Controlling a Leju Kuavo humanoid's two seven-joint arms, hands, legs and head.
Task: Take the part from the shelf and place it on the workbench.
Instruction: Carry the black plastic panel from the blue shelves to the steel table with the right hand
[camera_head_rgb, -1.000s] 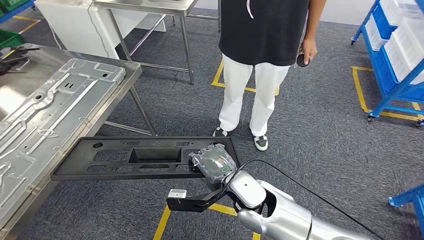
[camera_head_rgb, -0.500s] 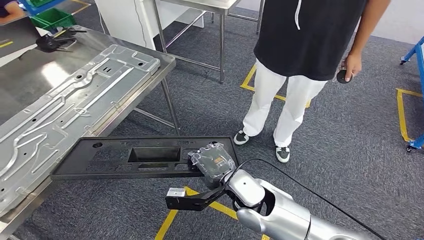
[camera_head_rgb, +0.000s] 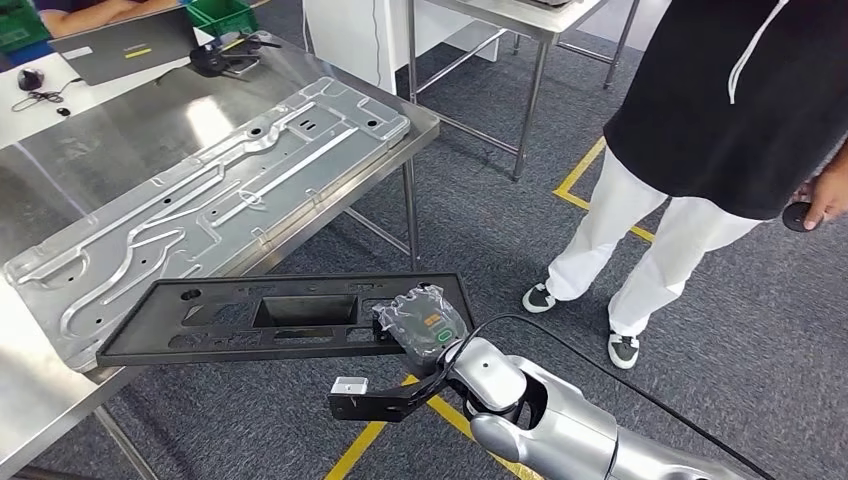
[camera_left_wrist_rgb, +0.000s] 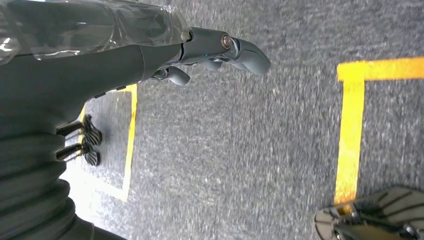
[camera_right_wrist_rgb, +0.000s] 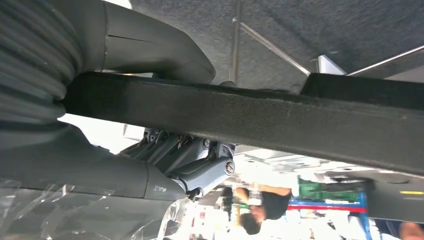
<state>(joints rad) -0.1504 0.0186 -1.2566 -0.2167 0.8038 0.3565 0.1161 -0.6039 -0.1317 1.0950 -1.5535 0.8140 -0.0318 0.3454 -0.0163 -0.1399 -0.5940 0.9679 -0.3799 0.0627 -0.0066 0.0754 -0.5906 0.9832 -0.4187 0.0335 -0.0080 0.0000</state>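
The right robot hand grips the black part by its 3 o'clock end, holding it level in mid-air (likely so it slides flat onto the desk at 10 o'clock). The left robot hand hangs, fingers extended, holding nothing.

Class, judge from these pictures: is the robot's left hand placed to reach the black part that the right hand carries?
Probably not: the left hand hangs over the floor, holding nothing, while the right hand grips the black part by the workbench.

black part; grey carpet; yellow floor tape; silver workbench
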